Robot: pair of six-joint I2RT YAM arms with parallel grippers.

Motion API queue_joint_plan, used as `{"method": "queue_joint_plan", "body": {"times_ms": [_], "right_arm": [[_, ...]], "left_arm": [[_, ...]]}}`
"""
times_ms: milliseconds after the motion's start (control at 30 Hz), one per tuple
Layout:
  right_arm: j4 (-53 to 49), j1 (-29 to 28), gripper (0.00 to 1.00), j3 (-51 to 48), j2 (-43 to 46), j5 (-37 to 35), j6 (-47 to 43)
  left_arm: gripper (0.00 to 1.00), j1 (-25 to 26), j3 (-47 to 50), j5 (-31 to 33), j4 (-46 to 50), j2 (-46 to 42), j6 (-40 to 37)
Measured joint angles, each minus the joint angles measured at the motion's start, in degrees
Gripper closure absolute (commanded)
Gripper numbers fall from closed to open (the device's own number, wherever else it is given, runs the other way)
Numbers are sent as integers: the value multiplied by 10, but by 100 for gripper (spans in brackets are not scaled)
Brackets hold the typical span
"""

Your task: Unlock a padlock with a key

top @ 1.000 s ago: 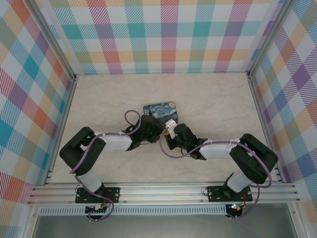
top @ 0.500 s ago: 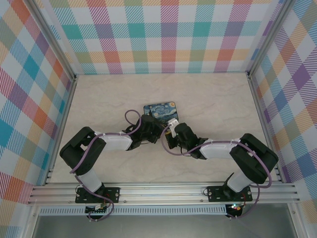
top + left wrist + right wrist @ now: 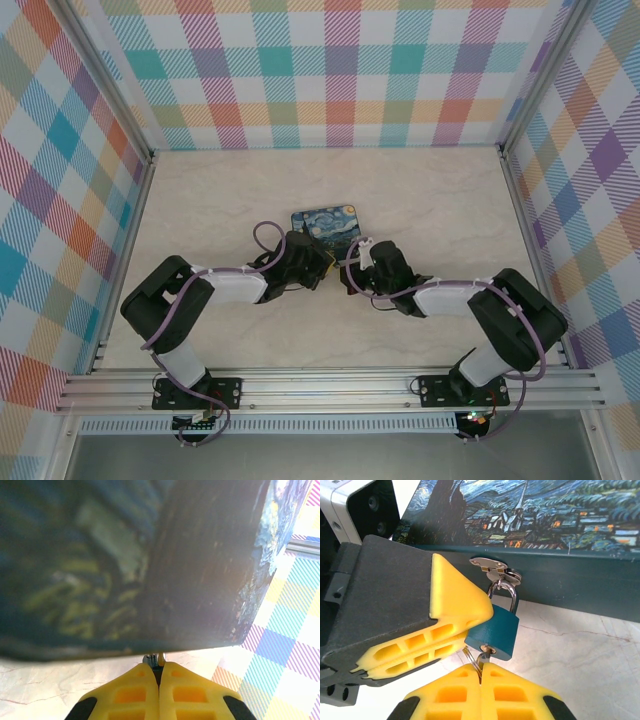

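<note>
The teal padlock [image 3: 494, 629] hangs by its silvery shackle from the metal latch [image 3: 495, 571] on the front of the Starry Night box [image 3: 545, 510]. The key [image 3: 484, 656] sticks into the padlock's underside, and my right gripper [image 3: 481, 669] is shut on its head, with a thin key ring [image 3: 472, 659] beside it. My left gripper [image 3: 466, 641] comes in from the left and is shut, its tips against the padlock's left side. From the left wrist, the shut left gripper [image 3: 159, 667] sits just under the box's dark wall [image 3: 200, 570], a dark sliver between its tips.
From above, the box [image 3: 325, 220] lies mid-table with both grippers meeting at its near edge: the left gripper [image 3: 318, 270] and the right gripper [image 3: 350, 272]. Marble tabletop [image 3: 200, 190] surrounds them inside checkered walls.
The left jaws have closed beside the padlock. The right wrist has swung to the right and turned.
</note>
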State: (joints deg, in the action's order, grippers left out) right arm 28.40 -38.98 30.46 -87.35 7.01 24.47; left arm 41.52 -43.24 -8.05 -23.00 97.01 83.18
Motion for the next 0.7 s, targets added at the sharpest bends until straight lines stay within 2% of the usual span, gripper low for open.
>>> {"method": "queue_joint_plan", "body": {"times_ms": [100, 267, 433, 567, 700], "right_arm": [[-2, 5, 100, 0, 0, 11, 0], [-24, 6, 78, -1, 15, 11, -48], [-23, 12, 61, -14, 49, -4, -103], [-15, 0, 58, -45, 79, -40, -142], [-12, -41, 49, -63, 89, -90, -195]], "left_arm": [[100, 0, 0, 0, 0, 0, 0], [100, 1, 0, -9, 0, -1, 0], [100, 1, 0, -9, 5, -1, -1], [100, 1, 0, -9, 6, -2, -1], [100, 1, 0, -9, 13, -5, -3]]}}
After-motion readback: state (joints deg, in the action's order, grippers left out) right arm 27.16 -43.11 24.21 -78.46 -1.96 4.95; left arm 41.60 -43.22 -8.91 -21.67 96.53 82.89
